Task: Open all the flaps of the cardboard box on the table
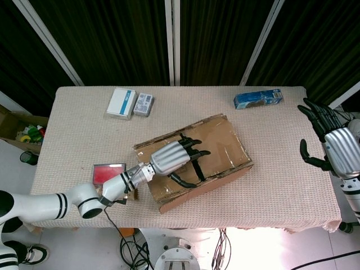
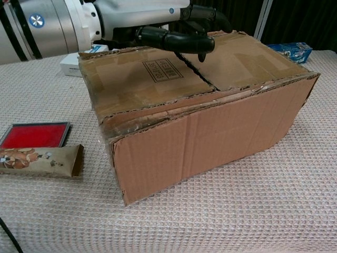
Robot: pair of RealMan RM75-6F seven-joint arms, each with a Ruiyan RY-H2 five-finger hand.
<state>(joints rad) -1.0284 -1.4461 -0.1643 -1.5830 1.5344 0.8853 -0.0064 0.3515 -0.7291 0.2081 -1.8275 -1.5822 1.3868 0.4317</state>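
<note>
The cardboard box (image 1: 222, 147) (image 2: 210, 126) lies mid-table, turned at an angle, with its two top flaps closed and meeting at a dark seam. My left hand (image 1: 174, 158) (image 2: 158, 21) hovers just over the left flap, fingers spread and pointing toward the seam, holding nothing. In the chest view its thumb (image 2: 176, 41) hangs over the seam, just right of the printed label. My right hand (image 1: 336, 145) stays at the table's right edge, well away from the box, fingers spread and raised, empty.
A blue packet (image 1: 258, 99) lies at the back right. Two small white boxes (image 1: 130, 103) sit at the back left. A red tray (image 1: 108, 171) (image 2: 34, 134) and a patterned pouch (image 2: 39, 160) lie left of the box near the front edge.
</note>
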